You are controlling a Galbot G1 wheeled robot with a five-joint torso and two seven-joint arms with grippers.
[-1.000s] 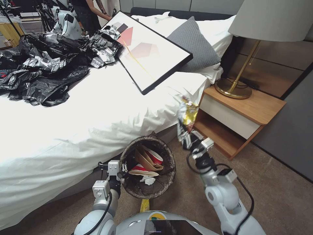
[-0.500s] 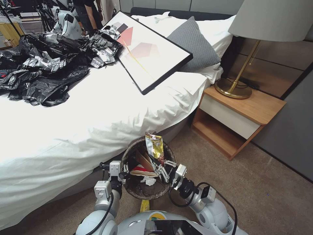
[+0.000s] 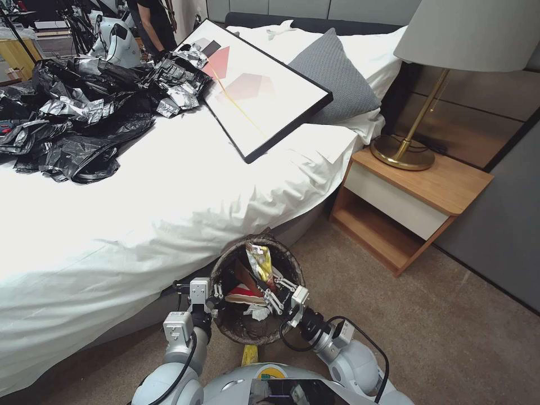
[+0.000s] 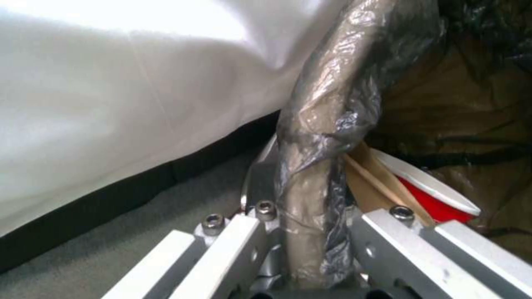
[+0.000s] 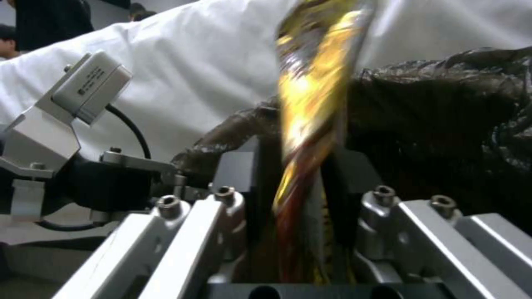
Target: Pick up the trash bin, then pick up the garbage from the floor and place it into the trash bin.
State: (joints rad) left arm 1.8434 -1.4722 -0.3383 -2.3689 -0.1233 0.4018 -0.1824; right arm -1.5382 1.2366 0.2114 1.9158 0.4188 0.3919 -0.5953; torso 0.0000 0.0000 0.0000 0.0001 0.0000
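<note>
The trash bin (image 3: pixel 292 269), with its dark liner folded over the rim, hangs close to the bed's edge. My left gripper (image 3: pixel 212 292) is shut on the near-left part of the rim; the left wrist view shows the lined rim (image 4: pixel 318 137) pinched between its fingers (image 4: pixel 260 187). My right gripper (image 3: pixel 277 292) reaches over the bin's mouth, opening to release a yellow snack wrapper (image 3: pixel 259 262) that stands upright inside the rim. In the right wrist view this wrapper (image 5: pixel 310 95) rises from between the fingers. A red-and-white cup (image 3: pixel 246 293), a tan paper bag (image 3: pixel 243 274) and white tissue (image 3: pixel 257 312) lie in the bin.
The white bed (image 3: pixel 140 225) fills the left, carrying a heap of black-and-silver bags (image 3: pixel 84 107), a framed picture (image 3: pixel 253 84) and a grey pillow (image 3: pixel 334 73). A wooden nightstand (image 3: pixel 410 208) with a brass lamp (image 3: pixel 402 152) stands at the right. Bare carpet (image 3: pixel 450 326) lies between.
My right gripper swung the yellow wrapper from up by the nightstand over to the bin and has lowered it into the mouth. The left gripper and bin have stayed put.
</note>
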